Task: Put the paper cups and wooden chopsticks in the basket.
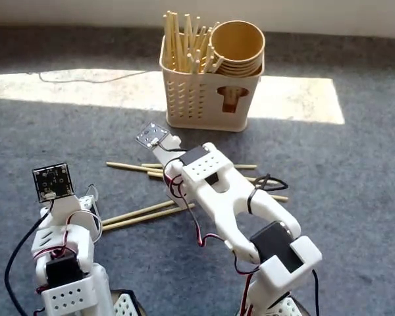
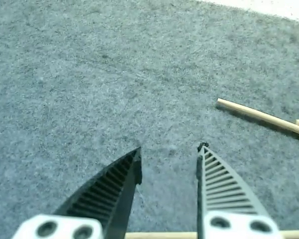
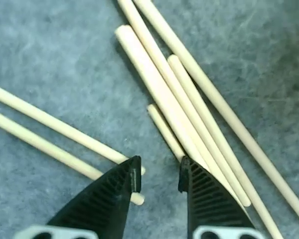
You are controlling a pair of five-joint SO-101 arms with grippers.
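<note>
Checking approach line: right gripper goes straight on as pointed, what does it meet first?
Probably the loose chopsticks bunched on the carpet just ahead of the open right gripper, though depth is hard to judge.

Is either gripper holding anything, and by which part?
Nothing is held. The left gripper is open over carpet; the right gripper is open above chopsticks, gripping none.

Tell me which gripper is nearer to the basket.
Right. The right gripper hangs over the loose chopsticks in front of the basket; the left gripper sits farther back over carpet.
</note>
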